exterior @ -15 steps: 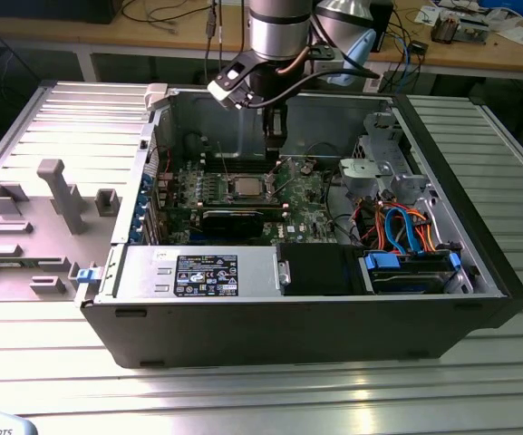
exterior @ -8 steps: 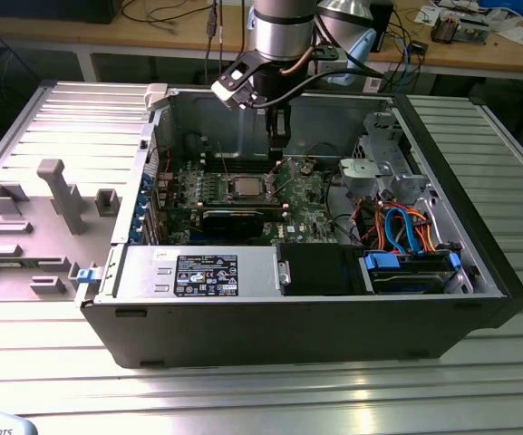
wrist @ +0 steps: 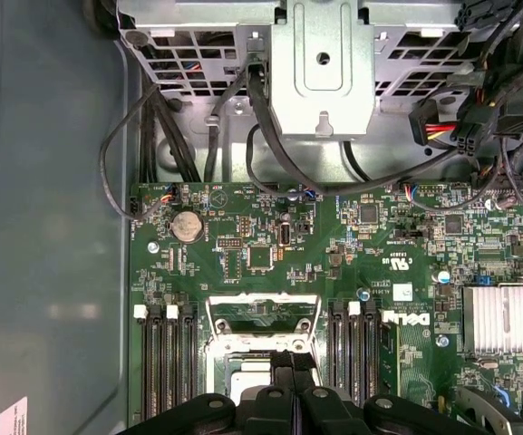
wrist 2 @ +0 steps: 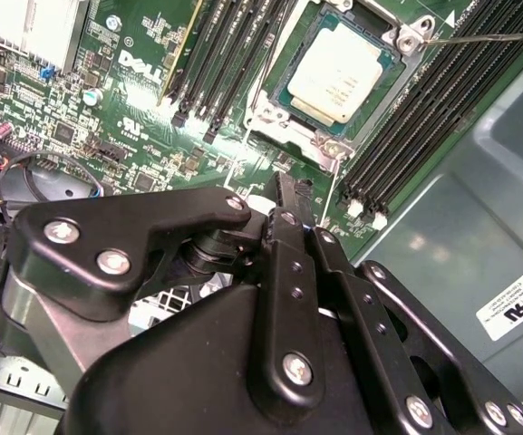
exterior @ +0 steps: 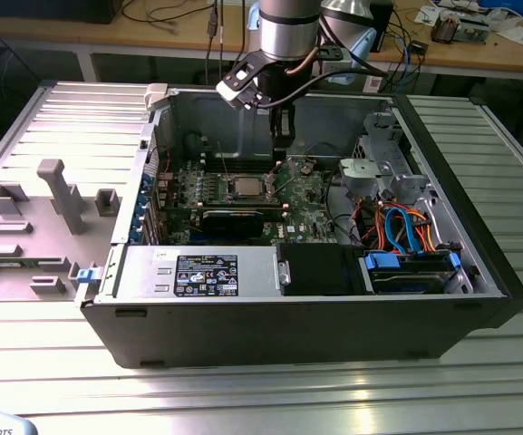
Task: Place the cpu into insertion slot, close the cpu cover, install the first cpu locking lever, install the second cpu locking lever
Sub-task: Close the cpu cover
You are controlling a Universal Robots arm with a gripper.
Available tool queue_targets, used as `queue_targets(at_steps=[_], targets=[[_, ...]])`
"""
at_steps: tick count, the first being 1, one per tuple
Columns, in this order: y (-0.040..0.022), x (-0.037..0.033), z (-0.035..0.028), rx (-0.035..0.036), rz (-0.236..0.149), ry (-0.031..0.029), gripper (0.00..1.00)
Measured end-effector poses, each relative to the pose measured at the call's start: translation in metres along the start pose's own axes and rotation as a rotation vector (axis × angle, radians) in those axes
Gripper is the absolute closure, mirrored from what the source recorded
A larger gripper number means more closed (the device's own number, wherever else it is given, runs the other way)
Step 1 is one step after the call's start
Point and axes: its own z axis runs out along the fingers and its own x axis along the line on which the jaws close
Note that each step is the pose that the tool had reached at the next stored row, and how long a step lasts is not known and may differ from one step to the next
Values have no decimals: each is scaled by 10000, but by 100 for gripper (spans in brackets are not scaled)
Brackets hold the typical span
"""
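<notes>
Seated flat in the insertion slot, the cpu is recorded as a small square chip with a pale silver-grey metal top and a narrow green edge showing around it. It is closely framed by the slot's silvery rim, with screw heads at two corners. A thin locking lever is seen running out from one corner of the rim, over the long black memory slots that flank the socket on two sides. In the first wrist view the cpu cover appears to be raised off the socket, with green board visible through its square window.

The socket is located near the middle of the green circuit board, inside the open computer case. In the exterior view a long black card is noted at 6 o'clock, just beside the socket, and a drive cage at 3 o'clock.

The gripper is held above the board at about 1 o'clock from the chip. Its fingers are pressed together and nothing is gripped.
</notes>
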Motion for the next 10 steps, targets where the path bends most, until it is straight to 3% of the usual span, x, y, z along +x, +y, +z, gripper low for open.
queue_targets(at_steps=[10], targets=[[7,0,0,0,-3,0,89]])
